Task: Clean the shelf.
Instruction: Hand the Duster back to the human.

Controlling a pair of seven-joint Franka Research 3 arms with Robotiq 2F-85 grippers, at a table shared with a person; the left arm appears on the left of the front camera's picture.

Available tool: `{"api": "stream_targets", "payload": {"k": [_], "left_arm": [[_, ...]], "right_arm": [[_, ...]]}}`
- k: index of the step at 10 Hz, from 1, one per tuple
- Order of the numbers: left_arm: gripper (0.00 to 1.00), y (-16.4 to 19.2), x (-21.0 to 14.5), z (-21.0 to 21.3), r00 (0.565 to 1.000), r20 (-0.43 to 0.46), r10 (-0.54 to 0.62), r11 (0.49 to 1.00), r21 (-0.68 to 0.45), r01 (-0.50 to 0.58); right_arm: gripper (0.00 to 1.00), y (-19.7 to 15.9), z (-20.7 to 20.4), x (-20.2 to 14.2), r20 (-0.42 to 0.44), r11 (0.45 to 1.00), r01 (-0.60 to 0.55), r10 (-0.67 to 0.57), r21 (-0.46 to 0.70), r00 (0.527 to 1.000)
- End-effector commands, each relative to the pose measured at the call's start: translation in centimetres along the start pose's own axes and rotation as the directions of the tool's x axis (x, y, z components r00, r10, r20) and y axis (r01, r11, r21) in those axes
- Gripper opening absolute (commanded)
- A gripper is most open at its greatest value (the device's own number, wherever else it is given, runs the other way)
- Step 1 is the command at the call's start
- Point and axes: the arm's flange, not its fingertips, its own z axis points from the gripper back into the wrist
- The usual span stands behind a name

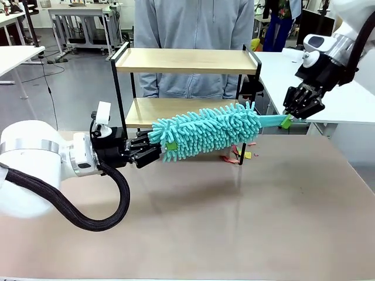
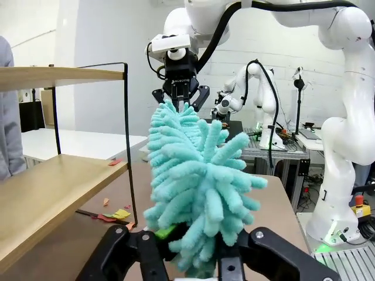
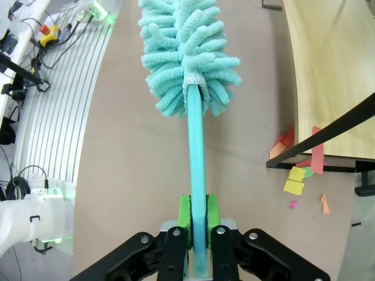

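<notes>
Duster (image 1: 205, 132) of turquoise chenille hangs level between my two grippers, in front of the shelf (image 1: 186, 61) and clear of the brown tabletop (image 1: 246, 216); my right gripper (image 1: 291, 119) is clamped on its flat turquoise handle (image 3: 196, 175), the green pads (image 3: 184, 212) pressed against both sides of it; my left gripper (image 1: 153, 148) is closed on the fluffy far end, its black fingers (image 2: 146, 252) sunk into the strands, a pad showing green among them; the shelf stands at the far side of the table, just beyond the duster, with a person in a grey top (image 1: 193, 29) standing behind it; its two light wooden boards sit in a thin black frame, the upper board bare, the lower one partly hidden by the duster head; small scraps of paper (image 3: 296, 178), red, yellow and pink, lie on the table by the shelf's near right leg, and one red scrap (image 2: 115, 162) rests on the lower board's edge.
</notes>
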Motion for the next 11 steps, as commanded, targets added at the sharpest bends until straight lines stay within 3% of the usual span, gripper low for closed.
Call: {"api": "stream_targets", "payload": {"k": [1,2,3,4,5,6,9,10,11], "left_arm": [[0.0,-0.5,0.4,-0.5,1.0,0.022,-0.015,0.999,-0.041,0.016],[0.0,-0.8,0.5,-0.4,1.0,-0.015,0.027,0.996,-0.08,-0.028],[0.0,-0.1,0.0,-0.1,1.0,0.003,-0.001,1.0,-0.007,0.001],[0.0,-0.1,0.0,-0.1,1.0,0.003,-0.001,1.0,-0.007,0.001],[0.0,-0.1,0.0,-0.1,1.0,0.003,-0.001,1.0,-0.007,0.001],[0.0,-0.1,0.0,-0.1,1.0,0.003,-0.001,1.0,-0.007,0.001],[0.0,-0.1,0.0,-0.1,1.0,0.003,-0.001,1.0,-0.007,0.001],[0.13,-0.2,-0.2,0.0,1.0,-0.014,0.008,1.0,-0.017,-0.008],[0.13,-0.5,0.7,1.1,0.999,0.045,0.025,0.997,-0.078,-0.021]], "right_arm": [[0.13,0.3,0.1,0.3,-0.002,1.0,-0.01,0.01,-0.004,1.0],[0.7,0.0,0.0,0.0,0.0,1.0,0.0,0.0,0.0,1.0],[0.7,1.0,1.5,0.2,0.076,0.999,0.002,0.002,-0.051,0.997],[1.0,2.4,3.3,0.3,0.142,0.994,-0.007,0.023,-0.114,0.99],[0.73,4.3,5.4,0.0,0.21,0.978,-0.008,0.052,-0.207,0.976],[1.0,6.4,7.4,-0.4,0.276,0.96,-0.018,0.099,-0.281,0.956],[1.0,13.7,13.4,-5.4,0.442,0.824,0.161,0.118,-0.543,0.889],[1.0,15.1,14.3,-7.0,0.478,0.781,0.224,0.107,-0.583,0.872],[1.0,15.9,14.7,-8.3,0.513,0.749,0.275,0.1,-0.603,0.852]]}}
